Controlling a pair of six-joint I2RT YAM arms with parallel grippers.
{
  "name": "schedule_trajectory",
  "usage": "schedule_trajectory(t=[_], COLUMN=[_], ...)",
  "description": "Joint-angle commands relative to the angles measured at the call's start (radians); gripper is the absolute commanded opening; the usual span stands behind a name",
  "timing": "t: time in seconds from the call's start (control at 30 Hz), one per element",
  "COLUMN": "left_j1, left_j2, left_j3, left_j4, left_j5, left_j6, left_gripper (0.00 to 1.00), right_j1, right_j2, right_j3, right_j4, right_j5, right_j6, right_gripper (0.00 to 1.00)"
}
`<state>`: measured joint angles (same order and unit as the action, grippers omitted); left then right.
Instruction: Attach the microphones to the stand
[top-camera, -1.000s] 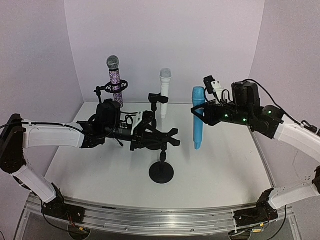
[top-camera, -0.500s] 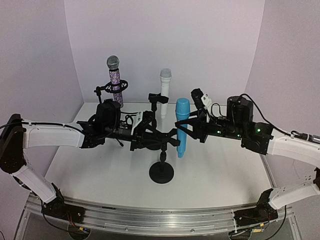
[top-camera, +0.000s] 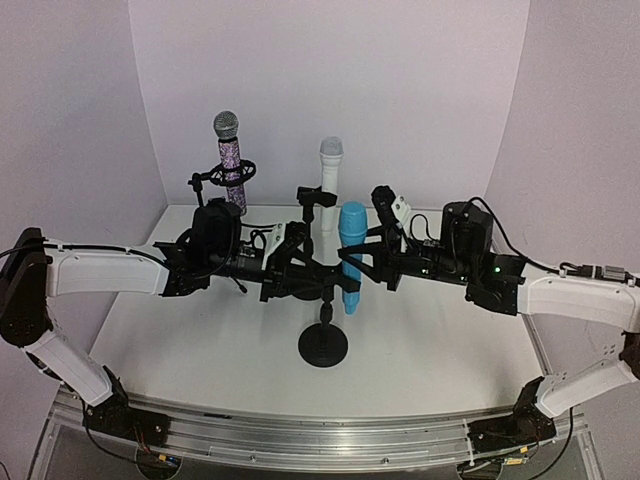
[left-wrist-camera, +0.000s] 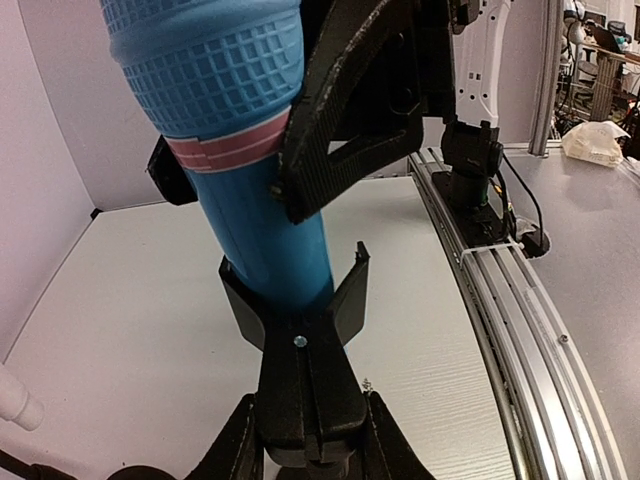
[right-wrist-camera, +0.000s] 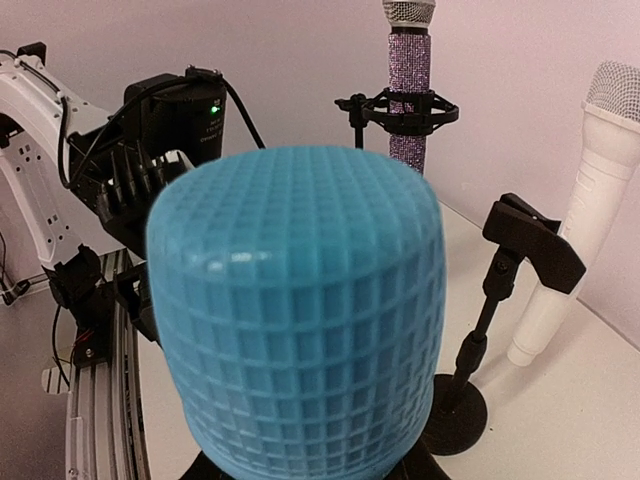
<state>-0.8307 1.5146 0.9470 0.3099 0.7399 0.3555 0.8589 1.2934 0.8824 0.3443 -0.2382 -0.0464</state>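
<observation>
My right gripper (top-camera: 362, 262) is shut on the light blue microphone (top-camera: 350, 255) and holds it upright, head up. Its lower body sits between the spread jaws of the front stand's black clip (left-wrist-camera: 300, 320). My left gripper (top-camera: 300, 274) is shut on that clip's handles, its fingers (left-wrist-camera: 236, 442) on either side at the bottom of the left wrist view. The blue head (right-wrist-camera: 295, 320) fills the right wrist view and hides my right fingers. The purple-glitter microphone (top-camera: 231, 160) stands in a back-left stand. The white microphone (top-camera: 328, 185) stands at a back stand's clip (top-camera: 315, 197).
The front stand's round black base (top-camera: 323, 346) sits on the white table. The back stand's base (right-wrist-camera: 455, 415) and clip (right-wrist-camera: 530, 240) are close behind the blue head. The purple walls enclose the back and sides. A metal rail (left-wrist-camera: 500, 290) runs along the near edge.
My right gripper has carried the blue microphone leftwards from the right side into the jaws of the clip. My left gripper has stayed still on the clip.
</observation>
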Motion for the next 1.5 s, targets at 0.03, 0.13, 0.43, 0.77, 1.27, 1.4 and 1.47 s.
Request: schedule_trajectory(t=[0.03, 0.13, 0.43, 0.77, 1.27, 1.4, 1.47], left_j1=[-0.004, -0.004, -0.004, -0.003, 0.002, 0.026, 0.037], left_j2=[0.002, 0.006, -0.006, -0.023, -0.042, -0.073, -0.094], left_j3=[0.017, 0.018, 0.013, 0.002, -0.011, -0.033, -0.054], left_j4=[0.043, 0.046, 0.037, 0.023, 0.010, 0.028, 0.050], left_j5=[0.022, 0.020, 0.019, 0.017, 0.022, 0.017, 0.004], left_j6=[0.001, 0.001, -0.011, 0.006, 0.013, -0.010, -0.037], left_gripper=[0.00, 0.00, 0.72, 0.86, 0.90, 0.94, 0.94], right_j1=[0.005, 0.005, 0.005, 0.005, 0.005, 0.005, 0.005], right_j2=[0.014, 0.029, 0.016, 0.013, -0.072, -0.171, -0.224], right_j3=[-0.035, -0.029, -0.043, -0.046, -0.087, -0.176, -0.229], right_j4=[0.130, 0.150, 0.154, 0.153, 0.131, 0.120, 0.107], right_j5=[-0.030, -0.038, -0.010, 0.000, 0.094, 0.171, 0.213], right_j6=[0.038, 0.039, 0.039, 0.065, 0.092, 0.120, 0.142], right_gripper=[0.00, 0.00, 0.00, 0.27, 0.89, 0.91, 0.92])
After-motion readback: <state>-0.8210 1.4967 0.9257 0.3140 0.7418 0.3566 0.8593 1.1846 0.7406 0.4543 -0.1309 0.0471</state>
